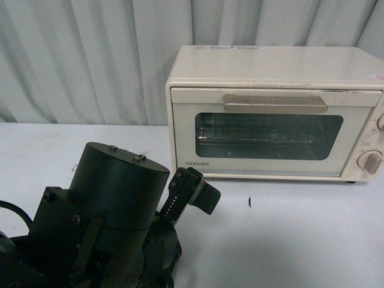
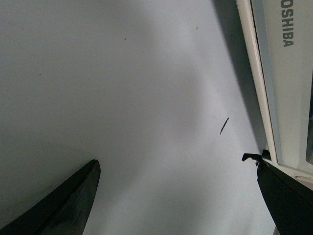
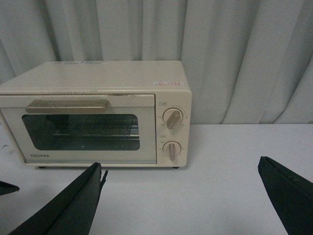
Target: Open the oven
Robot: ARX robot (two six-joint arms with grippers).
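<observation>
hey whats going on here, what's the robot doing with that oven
A two-armed robot is about to open the oven, a small cream toaster oven on the white table. The door is shut and nothing touches its beige handle yet. The left hand is open and empty, low over the table near the oven's front corner by the TOSHIBA label. The right hand is open too, facing the oven's front from further back.

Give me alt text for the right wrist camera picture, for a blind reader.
A cream-white TOSHIBA toaster oven stands on a white table before a pale curtain, its glass door shut, with a beige bar handle and two knobs. The right gripper's two dark fingers frame the foreground, open and empty.
</observation>
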